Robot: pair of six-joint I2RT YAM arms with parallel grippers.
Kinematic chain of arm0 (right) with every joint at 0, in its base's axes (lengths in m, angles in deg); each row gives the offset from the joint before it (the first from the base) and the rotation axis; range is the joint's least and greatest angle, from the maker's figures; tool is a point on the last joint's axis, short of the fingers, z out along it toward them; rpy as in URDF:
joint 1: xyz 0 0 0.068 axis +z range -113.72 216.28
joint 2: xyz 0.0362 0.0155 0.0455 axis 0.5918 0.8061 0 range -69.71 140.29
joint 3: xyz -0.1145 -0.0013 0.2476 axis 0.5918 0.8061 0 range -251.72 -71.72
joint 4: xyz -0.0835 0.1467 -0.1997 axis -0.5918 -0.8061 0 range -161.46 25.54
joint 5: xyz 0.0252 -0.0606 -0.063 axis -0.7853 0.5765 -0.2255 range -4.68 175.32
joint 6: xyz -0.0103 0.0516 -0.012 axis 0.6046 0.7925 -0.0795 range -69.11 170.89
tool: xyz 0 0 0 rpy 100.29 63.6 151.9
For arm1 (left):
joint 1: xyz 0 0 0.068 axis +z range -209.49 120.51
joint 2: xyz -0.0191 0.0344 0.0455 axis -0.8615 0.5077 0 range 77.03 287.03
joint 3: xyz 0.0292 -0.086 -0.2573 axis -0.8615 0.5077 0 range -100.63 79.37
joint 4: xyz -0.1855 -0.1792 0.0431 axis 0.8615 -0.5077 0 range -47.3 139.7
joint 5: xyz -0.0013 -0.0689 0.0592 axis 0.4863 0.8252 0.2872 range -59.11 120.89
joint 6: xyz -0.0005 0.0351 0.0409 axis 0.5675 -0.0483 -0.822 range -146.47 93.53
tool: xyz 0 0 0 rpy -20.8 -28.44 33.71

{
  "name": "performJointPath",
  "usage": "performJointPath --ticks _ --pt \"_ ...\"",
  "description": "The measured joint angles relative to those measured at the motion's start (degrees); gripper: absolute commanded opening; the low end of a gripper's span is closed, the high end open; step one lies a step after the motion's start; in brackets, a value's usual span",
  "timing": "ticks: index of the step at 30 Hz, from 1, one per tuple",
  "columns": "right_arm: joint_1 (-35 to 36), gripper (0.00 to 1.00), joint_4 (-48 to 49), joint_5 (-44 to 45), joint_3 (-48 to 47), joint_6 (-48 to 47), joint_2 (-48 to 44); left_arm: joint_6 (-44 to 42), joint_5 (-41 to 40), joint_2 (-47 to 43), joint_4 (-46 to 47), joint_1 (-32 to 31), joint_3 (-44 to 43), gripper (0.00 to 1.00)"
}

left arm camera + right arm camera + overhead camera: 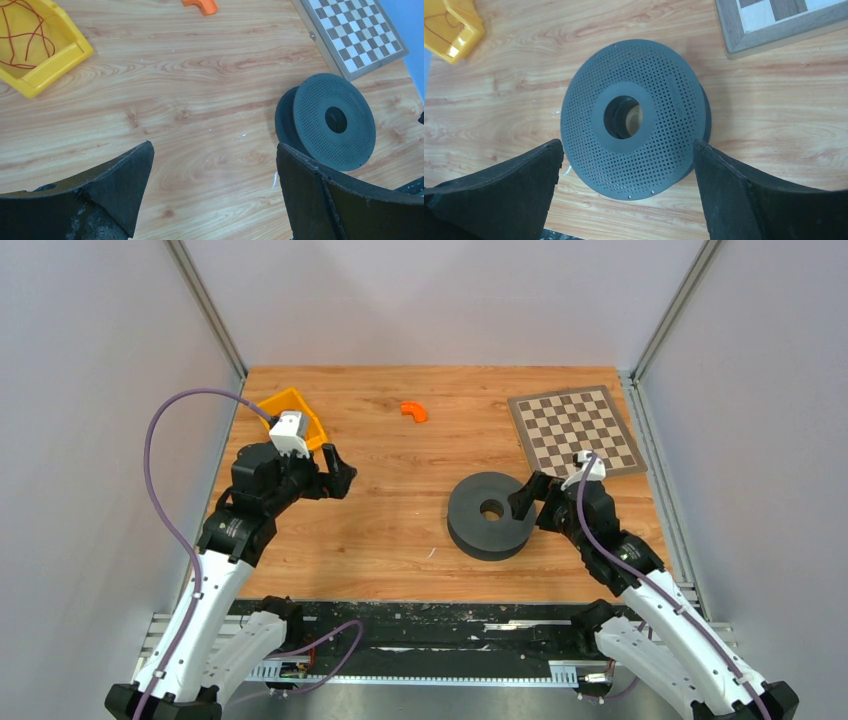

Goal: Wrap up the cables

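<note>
Wood table (400,530) — cables (31,35) in bin (55,64), upper left; spool (664,100) centre — left gripper (214,150), right gripper (629,146) both wide open, empty

Light wooden tabletop (400,540), yellow plastic bin (55,64) at far left, small orange curved plastic piece (414,411), wood-framed checkerboard (575,430) far right, dark grey perforated spool (475,530) lying flat near it.
</note>
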Motion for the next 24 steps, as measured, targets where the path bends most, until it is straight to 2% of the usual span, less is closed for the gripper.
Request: performJointPath --ticks 6,10,18,24 --pt "-1.0 0.99 4.2 -1.6 4.3 -1.8 3.7 -0.3 -0.7 0.4 -0.7 0.0 0.0 1.00" --pt "-5.5 0.96 7.6 -6.0 6.9 -2.5 7.1 -0.7 -0.6 0.4 -0.7 0.0 0.0 1.00" --pt "-20.7 0.87 17.9 -22.7 14.0 -2.3 13.3 -1.0 -0.6 0.5 -0.7 0.0 0.0 1.00" --pt "-22.2 0.77 26.4 -34.2 15.6 -1.8 16.8 -1.1 -0.6 0.7 -0.8 0.0 0.0 1.00"
